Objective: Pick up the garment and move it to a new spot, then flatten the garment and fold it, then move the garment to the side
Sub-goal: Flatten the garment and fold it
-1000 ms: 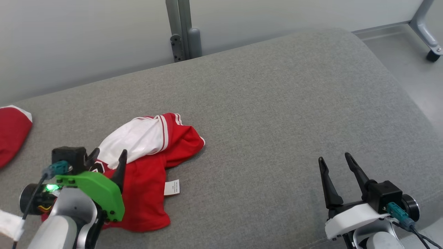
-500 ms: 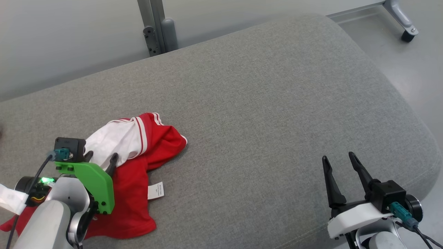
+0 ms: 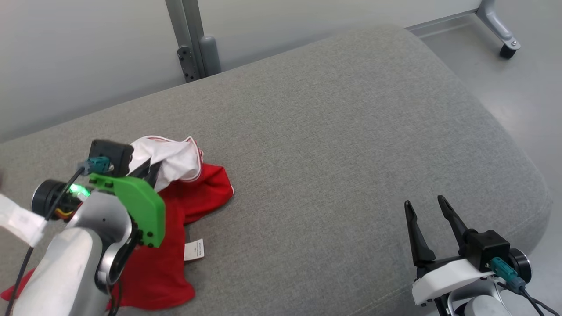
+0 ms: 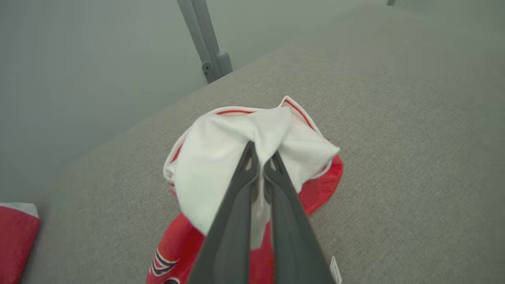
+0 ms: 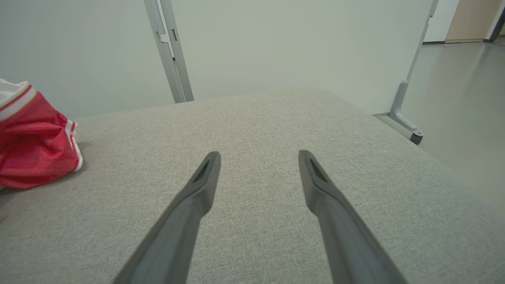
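My left gripper (image 4: pixel 261 156) clamps the garment (image 4: pixel 213 165) by its white lining at nine o'clock; right gripper (image 3: pixel 424 205), four o'clock, gapes empty. That thin pinch may slip on lifting.

The red and white garment (image 3: pixel 193 197) is thin, soft cloth. The grey padded worktop (image 3: pixel 333 145) is covered in coarse, matt woven fabric.
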Motion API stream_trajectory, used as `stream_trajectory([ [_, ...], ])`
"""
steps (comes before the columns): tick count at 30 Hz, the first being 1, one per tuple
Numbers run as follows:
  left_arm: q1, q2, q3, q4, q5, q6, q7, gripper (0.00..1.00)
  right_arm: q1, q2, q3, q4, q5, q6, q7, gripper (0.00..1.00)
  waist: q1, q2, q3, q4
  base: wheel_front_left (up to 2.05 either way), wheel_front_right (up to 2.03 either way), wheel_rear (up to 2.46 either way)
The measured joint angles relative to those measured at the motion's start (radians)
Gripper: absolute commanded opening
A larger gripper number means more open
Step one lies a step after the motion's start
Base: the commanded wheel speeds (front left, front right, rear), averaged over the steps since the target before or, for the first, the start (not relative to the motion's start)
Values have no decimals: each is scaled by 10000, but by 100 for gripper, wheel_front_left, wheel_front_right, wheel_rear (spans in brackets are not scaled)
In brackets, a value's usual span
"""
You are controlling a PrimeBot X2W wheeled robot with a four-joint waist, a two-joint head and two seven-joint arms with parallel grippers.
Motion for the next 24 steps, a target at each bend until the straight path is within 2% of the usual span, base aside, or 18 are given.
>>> stream_trajectory([
  [2,-274,-130,-196,-593,-2,-33,324,0,1,0,36,25,0,0,0,100,0,0,-62,-105,0,0,0],
  [6,-685,-1187,-711,-907,-322,138,821,0,-23,0,230,75,52,0,0,100,0,1,-146,-397,0,0,0],
  [12,-681,-2974,-1908,878,-297,437,648,0,-122,0,562,130,355,0,0,100,0,0,22,-939,0,0,0],
  [13,-684,-3149,-2044,1198,-230,493,430,4,-143,4,600,138,424,0,0,100,0,0,106,-1005,0,0,0],
  [14,-689,-3285,-2249,1482,-63,543,174,38,-166,6,600,146,474,0,0,100,0,0,202,-1064,0,0,0],
  [15,-689,-3382,-2426,1739,90,566,-113,100,-187,4,571,159,522,0,0,100,0,0,303,-1112,0,0,0],
  [20,-504,-3682,-3206,2301,-445,362,-1218,100,-203,2,211,159,579,0,0,100,0,1,829,-1220,0,0,0],
  [24,-346,-3680,-3289,1685,-941,249,-2046,100,-188,6,27,146,573,0,0,100,0,0,979,-1049,0,0,0],
])
